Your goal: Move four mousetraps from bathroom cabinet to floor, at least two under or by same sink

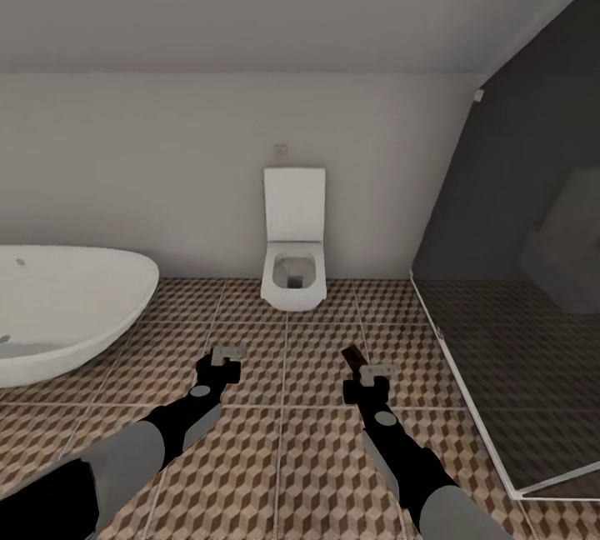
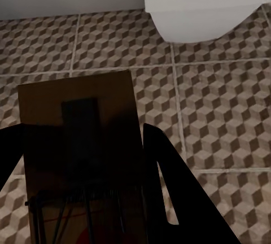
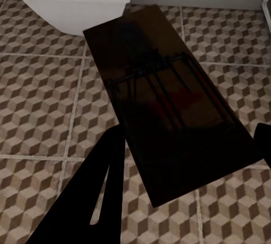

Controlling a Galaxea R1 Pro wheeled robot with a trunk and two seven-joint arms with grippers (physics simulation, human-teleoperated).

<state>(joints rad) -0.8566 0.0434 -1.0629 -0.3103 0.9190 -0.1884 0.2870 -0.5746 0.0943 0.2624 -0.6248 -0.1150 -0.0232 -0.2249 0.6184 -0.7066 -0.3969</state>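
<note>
Above bathroom floor [image 1: 317,473], both fingers gripping mousetraps [image 2: 79,153], toilet [image 1: 293,273] bowl ahead.

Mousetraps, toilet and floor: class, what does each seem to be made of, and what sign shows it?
Mousetraps: flat brown boards, probably wood, matte, with dark wire that looks like metal. Toilet: smooth glossy white, likely ceramic. Floor: square tiles with pale grout lines and a printed cube pattern, likely ceramic.

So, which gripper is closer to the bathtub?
Left. The left gripper is just off the bathtub's rounded end, over the tiled floor. The right gripper is farther away, toward the glass shower wall.
</note>
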